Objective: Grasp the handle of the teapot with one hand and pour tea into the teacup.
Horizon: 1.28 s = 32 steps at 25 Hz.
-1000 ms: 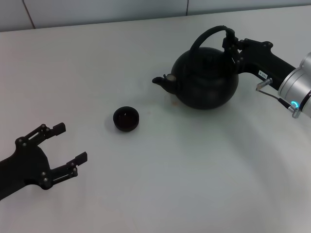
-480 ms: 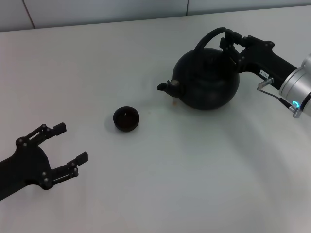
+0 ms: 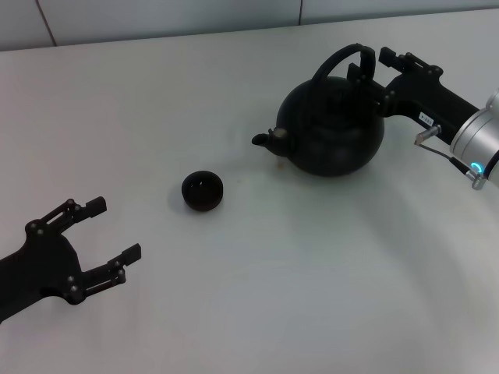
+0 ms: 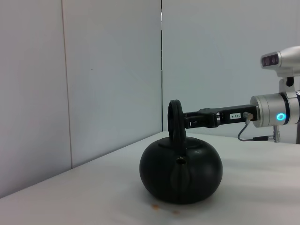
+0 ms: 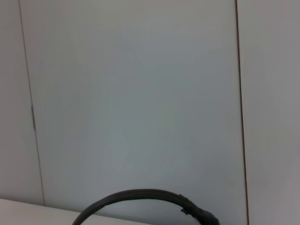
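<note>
The black teapot (image 3: 331, 128) stands upright on the white table at the right, spout pointing left. It also shows in the left wrist view (image 4: 180, 173). Its arched handle (image 3: 341, 58) rises over the lid and shows in the left wrist view (image 4: 176, 119) and in the right wrist view (image 5: 140, 196). My right gripper (image 3: 371, 64) is at the handle's right end, fingers spread to either side of the strap, open. The small black teacup (image 3: 203, 190) sits left of the spout, apart from it. My left gripper (image 3: 113, 230) rests open and empty at the front left.
The white table (image 3: 273, 273) has small brown spots (image 3: 277, 164) under the spout. A grey panelled wall (image 3: 156, 15) runs along the far edge. My right arm (image 3: 468, 136) reaches in from the right side.
The teapot settled slightly rightward with its spout lower. The right gripper's fingers then spread apart off the handle. The left arm has not moved.
</note>
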Available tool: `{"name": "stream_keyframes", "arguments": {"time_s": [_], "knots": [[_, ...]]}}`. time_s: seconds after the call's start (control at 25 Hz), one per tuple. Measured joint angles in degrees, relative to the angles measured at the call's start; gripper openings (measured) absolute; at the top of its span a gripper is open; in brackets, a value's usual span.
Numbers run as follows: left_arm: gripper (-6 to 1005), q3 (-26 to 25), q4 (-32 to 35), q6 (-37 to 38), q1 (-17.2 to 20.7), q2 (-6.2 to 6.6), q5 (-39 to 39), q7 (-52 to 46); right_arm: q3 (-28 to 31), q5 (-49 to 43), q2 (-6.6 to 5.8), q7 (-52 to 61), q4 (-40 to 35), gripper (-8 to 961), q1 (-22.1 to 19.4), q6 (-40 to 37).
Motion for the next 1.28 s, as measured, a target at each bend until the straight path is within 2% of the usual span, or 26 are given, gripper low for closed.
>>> {"name": "stream_keyframes", "arguments": {"time_s": [0.28, 0.6, 0.64, 0.76, 0.92, 1.16, 1.24, 1.28], "knots": [[859, 0.00, 0.00, 0.00, 0.00, -0.09, 0.00, 0.00, 0.00, 0.00, 0.00, -0.08, -0.11, 640, -0.54, -1.34], [859, 0.00, 0.00, -0.02, 0.02, -0.09, -0.01, 0.00, -0.04, 0.00, 0.00, -0.56, -0.60, 638, -5.26, -10.97], [859, 0.01, 0.00, -0.04, -0.01, -0.09, -0.01, 0.00, 0.01, 0.00, 0.03, -0.64, -0.83, 638, -7.24, -14.72], [859, 0.09, 0.00, -0.04, -0.03, -0.08, 0.00, 0.00, -0.02, -0.06, -0.03, -0.65, -1.15, 637, -8.86, -18.55], [859, 0.31, 0.00, -0.08, -0.03, -0.08, 0.04, 0.00, -0.20, -3.68, -0.13, 2.17, -5.48, 637, -12.19, -29.85], [859, 0.36, 0.00, -0.16, -0.12, -0.08, 0.16, -0.06, -0.26, -11.79, -0.41, 10.18, -13.30, 635, -12.30, -35.80], [859, 0.38, 0.00, -0.18, -0.17, -0.08, 0.25, -0.07, -1.60, -17.27, -1.35, 14.25, -16.64, 635, -11.09, -35.83], [859, 0.38, 0.00, -0.18, -0.17, -0.08, 0.25, -0.07, -1.60, -17.27, -1.35, 14.25, -16.64, 634, -11.09, -35.83]]}}
